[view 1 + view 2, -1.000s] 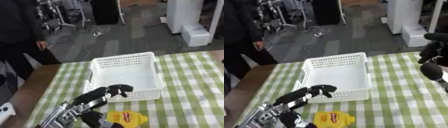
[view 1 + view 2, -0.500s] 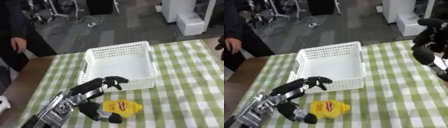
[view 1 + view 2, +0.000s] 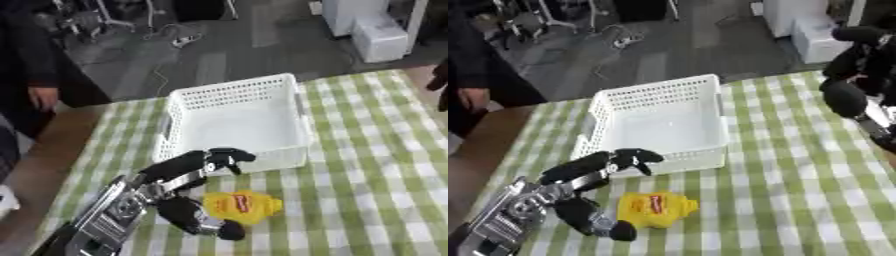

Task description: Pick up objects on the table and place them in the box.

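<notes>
Your left hand [image 3: 188, 192] sits low on the table, fingers reaching up over the near wall of the box [image 3: 234, 121] and thumb curling below, with the yellow mustard bottle lying just beside the thumb on the checked cloth [image 3: 367, 175]; the hand is spread, fingers and thumb apart, holding nothing. In this left eye view the bottle lies in front of the box, outside it, near its front wall, and the box is empty. A second ago the bottle sat at the very bottom edge with the hand above it; now both sit higher in the picture and the box has slid up too, so the head has tilted down rather than the things having moved. The hand itself has hardly changed: the thumb was already down beside the bottle, which reads as setting up the grasp, though nothing is closed yet. In the right eye view the same layout holds: bottle [image 3: 656, 209] touching or nearly touching the thumb tip, fingers [image 3: 636, 157] hooked near the box rim. Your right hand [image 3: 857, 65] hangs at the upper right, over the far corner of the table, well apart from the box; its fingers look curled and it carries nothing. It showed there half a second ago too, little changed. The task has barely begun: you need to bring the fingers down onto the bottle before lifting.
</notes>
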